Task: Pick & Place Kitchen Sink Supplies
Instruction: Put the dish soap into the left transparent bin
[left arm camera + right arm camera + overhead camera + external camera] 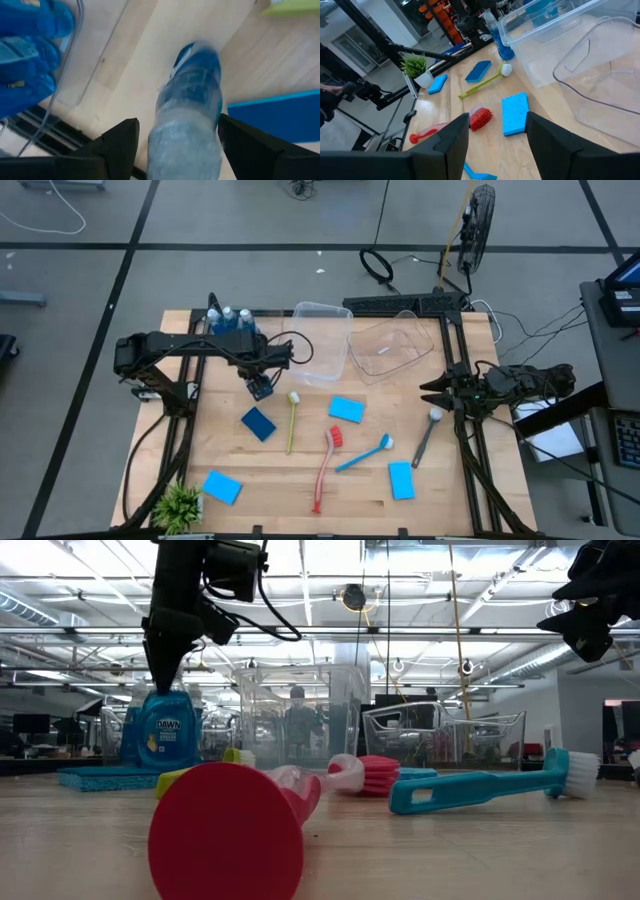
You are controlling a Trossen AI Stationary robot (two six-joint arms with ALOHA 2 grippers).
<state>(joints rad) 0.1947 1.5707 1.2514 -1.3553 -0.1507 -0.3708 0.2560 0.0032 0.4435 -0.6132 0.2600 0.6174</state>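
Left end effector (262,387) hangs over the table's (300,500) middle-left area w/ fingers spread wide, straddling a small clear bottle of blue liquid (192,107) that stands upright on the wood; fingers look apart from the bottle's sides, so nothing is gripped. Three more small clear bottles of blue liquid w/ pale caps (231,320) stand bunched at the table's far-left corner, just beside a clear rectangular plastic tub (322,340). A second clear plastic tub (392,346) sits tilted next to it along the far edge.

Right end effector (428,389) waits at the table's right edge, fingers parted, holding nothing; a grey long-handled dish brush (426,437) lies just below it.

Mid-table: dark blue flat sponge (258,423), yellow-green long-handled brush (292,420), light blue flat rectangular sponge (346,409), red long-handled brush (324,465), blue long-handled brush (364,453). Another light blue sponge (401,479) lies toward the near-right, one more (221,486) near the near-left corner, beside a small green spiky plant (180,505).
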